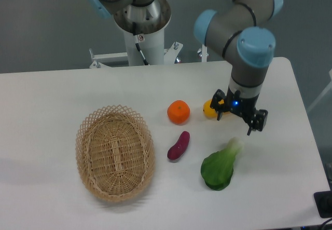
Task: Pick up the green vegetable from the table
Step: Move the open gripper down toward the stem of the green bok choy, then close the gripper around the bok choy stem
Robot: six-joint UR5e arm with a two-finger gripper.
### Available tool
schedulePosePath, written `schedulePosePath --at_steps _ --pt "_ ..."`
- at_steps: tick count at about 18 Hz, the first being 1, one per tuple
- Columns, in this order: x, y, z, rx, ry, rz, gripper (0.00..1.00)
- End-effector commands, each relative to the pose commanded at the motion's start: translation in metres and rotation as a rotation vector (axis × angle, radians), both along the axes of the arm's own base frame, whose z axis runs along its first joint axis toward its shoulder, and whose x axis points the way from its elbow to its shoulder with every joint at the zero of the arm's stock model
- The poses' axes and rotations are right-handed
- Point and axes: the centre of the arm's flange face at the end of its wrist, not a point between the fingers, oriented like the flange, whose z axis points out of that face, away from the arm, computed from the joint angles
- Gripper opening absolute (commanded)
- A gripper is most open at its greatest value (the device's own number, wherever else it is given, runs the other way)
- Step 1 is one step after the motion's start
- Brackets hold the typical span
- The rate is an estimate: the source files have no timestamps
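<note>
The green vegetable (220, 165) lies on the white table (52, 95) right of centre near the front, its dark leaf toward me and its pale stalk pointing up-right. My gripper (236, 123) hangs open just above and behind the stalk end, its black fingers spread with nothing between them. It covers most of the yellow oblong fruit (209, 108) behind it.
An orange (178, 111) sits left of the yellow fruit. A small purple eggplant (178, 145) lies left of the vegetable. A woven wicker basket (115, 152) stands at the front left. The arm's base (141, 30) rises behind the table's far edge.
</note>
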Motion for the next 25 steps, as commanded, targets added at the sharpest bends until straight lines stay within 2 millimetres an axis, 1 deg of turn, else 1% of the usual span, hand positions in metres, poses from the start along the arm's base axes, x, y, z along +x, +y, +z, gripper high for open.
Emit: schedulePosePath --at_steps 3,7,9,11,18,20,21,25 --pt "-0.002 -0.003 -0.013 -0.014 -0.009 -0.078 1.00" --pt "-0.012 -0.001 -0.037 -0.009 0.004 -0.084 1.00" --pt "-0.007 -0.004 -0.046 -0.013 -0.004 -0.084 1.00" --pt "-0.006 -0.005 -0.049 -0.016 -0.012 -0.078 1.00" --pt "0.001 -0.007 -0.075 -0.014 -0.008 -0.073 1.00" --pt "0.000 -0.007 -0.076 -0.008 0.004 -0.073 1.00" --pt "0.001 -0.007 -0.080 -0.007 0.007 -0.073 1.00" --pt "-0.001 -0.006 -0.083 -0.003 0.015 -0.072 1.00"
